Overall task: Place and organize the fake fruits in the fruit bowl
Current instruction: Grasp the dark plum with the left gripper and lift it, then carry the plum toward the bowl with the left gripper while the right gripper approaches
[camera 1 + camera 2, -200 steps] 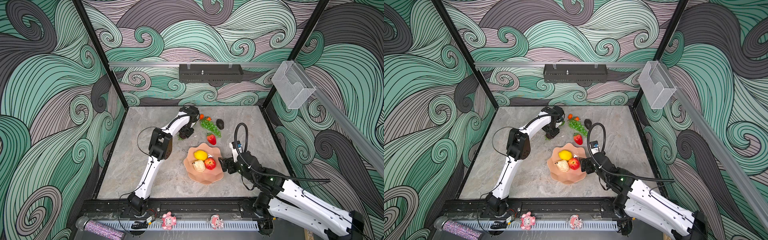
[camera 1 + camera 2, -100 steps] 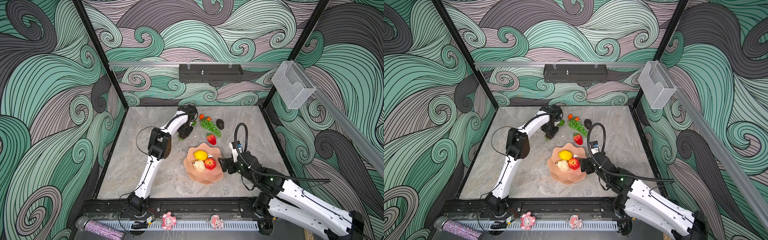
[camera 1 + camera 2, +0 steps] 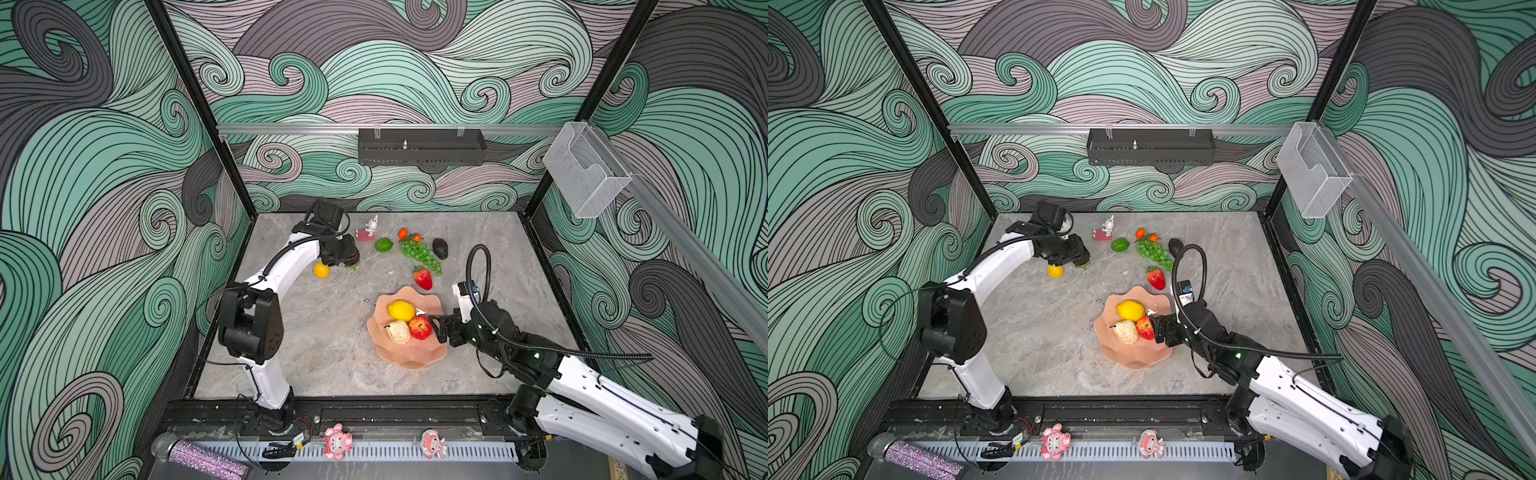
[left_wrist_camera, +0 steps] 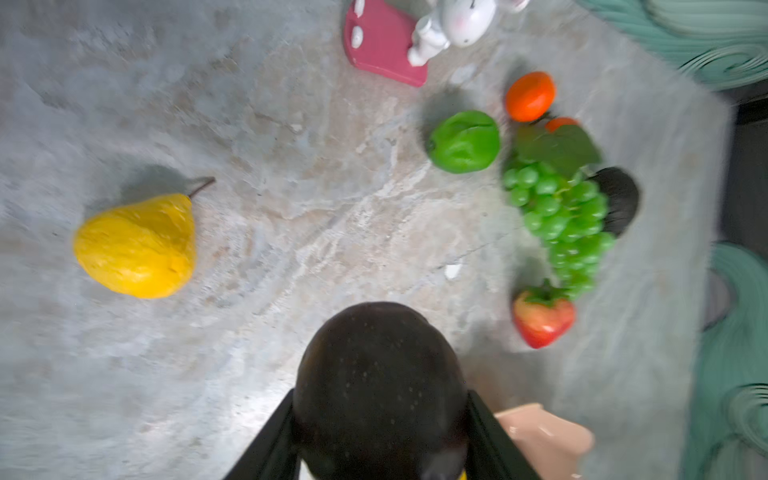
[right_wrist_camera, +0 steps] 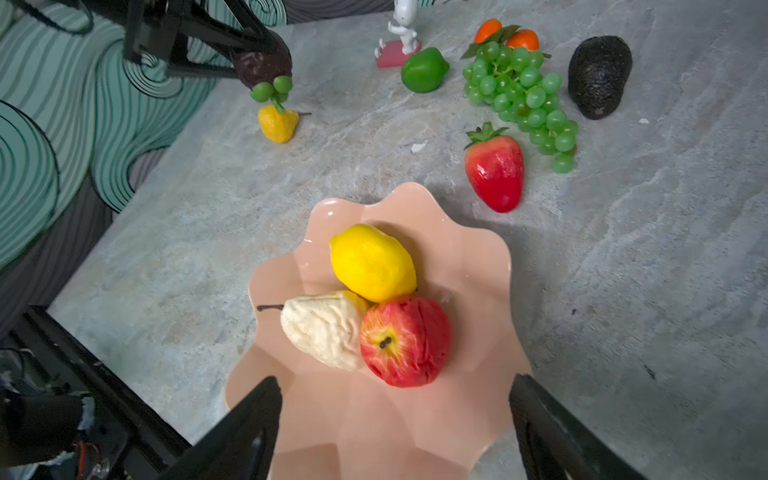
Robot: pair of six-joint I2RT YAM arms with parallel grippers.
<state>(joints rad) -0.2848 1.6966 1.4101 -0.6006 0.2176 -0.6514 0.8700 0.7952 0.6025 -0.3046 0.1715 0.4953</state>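
Left wrist view shows it plainly: the left gripper [image 4: 380, 401] is clamped on a dark round fruit [image 4: 378, 370], with a black finger [image 4: 270, 449] tight against each side. From the right wrist view that fruit hangs clear of the table [image 5: 623, 291], with a few small green balls dangling under it. A yellow pear [image 3: 321, 270] lies on the stone just beside that gripper.

The fruit bowl [image 3: 411, 361] sits toward the front right of the table, well apart from the left gripper. Only a corner of its pink rim edges into the left wrist view. Inside it a lemon [image 5: 372, 262], a cream pear [image 5: 322, 328] and an apple [image 5: 405, 340] huddle together, touching.

The right gripper [image 5: 395, 379] hovers over the bowl's right edge, just beside the apple, its jaws spread wide and holding nothing.

Toward the back of the table, in both top views, lie a lime [image 3: 383, 244], two oranges [image 3: 402, 233], a grape bunch [image 3: 419, 253] and an avocado [image 3: 440, 248]. A strawberry [image 3: 423, 277] lies between the grapes and the bowl. A rabbit figurine [image 3: 370, 228] stands near the lime, between it and the left gripper.
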